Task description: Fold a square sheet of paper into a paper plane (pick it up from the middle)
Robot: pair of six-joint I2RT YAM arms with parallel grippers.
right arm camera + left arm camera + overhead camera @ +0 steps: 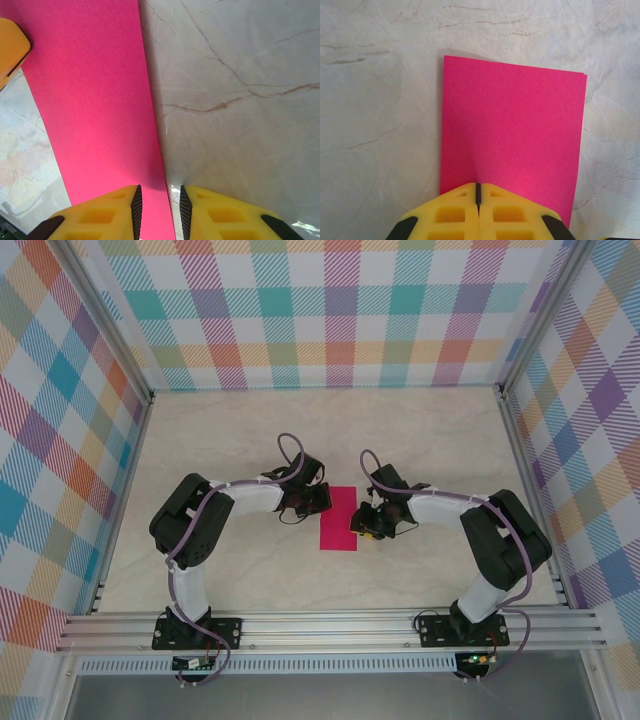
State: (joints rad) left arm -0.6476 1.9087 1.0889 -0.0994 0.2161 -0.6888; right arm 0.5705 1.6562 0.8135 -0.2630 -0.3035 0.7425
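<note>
Tabletop (250,440): pale marble-look, thin brown veins, flat. Walls (340,310): pastel plaid panels on three sides. Aluminium posts (105,325) at the back corners, slotted aluminium rail (330,625) across the near edge, full width.

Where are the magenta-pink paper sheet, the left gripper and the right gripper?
magenta-pink paper sheet (512,130): left wrist view, middle of its face.
left gripper (477,189): left wrist view, seam of its shut yellow jaws.
right gripper (160,195): right wrist view, gap between its yellow jaws.

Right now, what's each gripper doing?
Left gripper: shut, tips at the edge of the pink paper.
Right gripper: slightly open, astride the paper's edge.
</note>
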